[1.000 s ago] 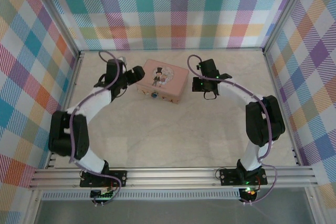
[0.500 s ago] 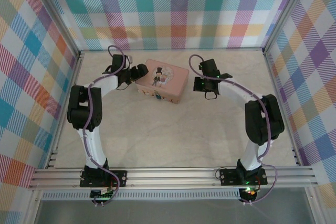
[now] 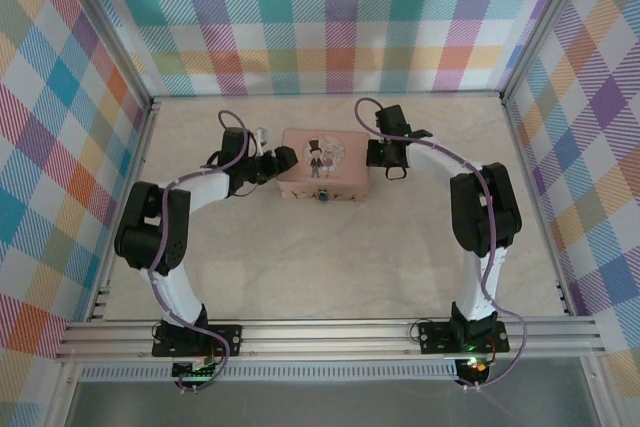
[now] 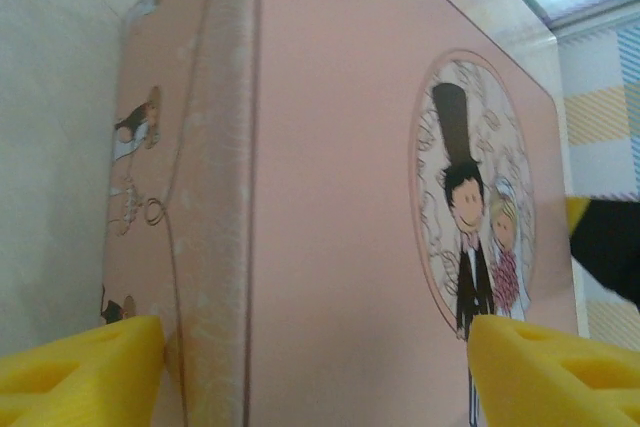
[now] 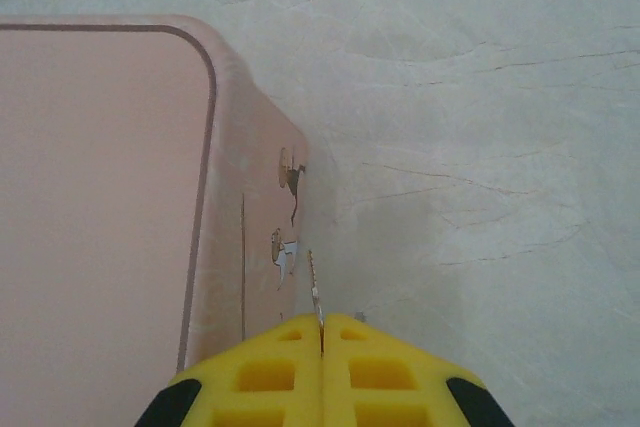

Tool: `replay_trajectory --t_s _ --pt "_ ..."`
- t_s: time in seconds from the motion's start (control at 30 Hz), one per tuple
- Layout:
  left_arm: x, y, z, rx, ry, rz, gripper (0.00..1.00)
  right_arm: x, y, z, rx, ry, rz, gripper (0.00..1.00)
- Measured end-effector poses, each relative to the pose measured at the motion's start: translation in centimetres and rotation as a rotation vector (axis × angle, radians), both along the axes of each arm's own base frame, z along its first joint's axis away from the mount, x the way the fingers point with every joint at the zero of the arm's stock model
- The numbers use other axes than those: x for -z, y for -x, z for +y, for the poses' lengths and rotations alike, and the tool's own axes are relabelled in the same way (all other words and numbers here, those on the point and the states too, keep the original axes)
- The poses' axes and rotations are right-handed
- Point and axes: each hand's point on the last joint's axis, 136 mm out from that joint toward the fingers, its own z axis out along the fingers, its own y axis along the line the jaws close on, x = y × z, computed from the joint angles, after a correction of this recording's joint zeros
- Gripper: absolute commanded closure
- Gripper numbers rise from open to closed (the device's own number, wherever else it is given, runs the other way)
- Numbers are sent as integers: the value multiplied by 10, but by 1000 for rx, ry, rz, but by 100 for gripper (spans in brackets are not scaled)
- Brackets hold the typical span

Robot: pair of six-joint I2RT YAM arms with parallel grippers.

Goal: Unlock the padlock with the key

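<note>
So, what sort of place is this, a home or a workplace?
Probably a robot test cell in a lab, not a home: an aluminium frame encloses the table, checked walls surround it, and the left arm and right arm are bolted to its near rail.

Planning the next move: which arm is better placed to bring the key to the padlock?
Right: the right gripper is shut on the key, tip sticking out beside the tin. The left gripper stands open astride the tin's end.

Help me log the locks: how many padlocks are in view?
1. The padlock is on the pink tin's near side, seen from the top camera; others could be hidden behind the tin.
</note>
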Motion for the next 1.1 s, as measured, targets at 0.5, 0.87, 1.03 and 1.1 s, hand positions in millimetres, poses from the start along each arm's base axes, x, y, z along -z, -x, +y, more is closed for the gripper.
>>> replay_trajectory --t_s 0.5,0.87,1.03,1.1 --pt "-24 106 -7 34 -13 -154 0 1 1 0 -9 -12 10 100" --pt "16 131 -66 193 -74 -299 2 1 12 26 -43 -31 18 100" --pt "46 113 -73 176 -108 -296 3 1 16 36 -59 -43 23 100" --pt "44 106 -77 165 -102 -324 4 1 17 37 -61 -44 23 100"
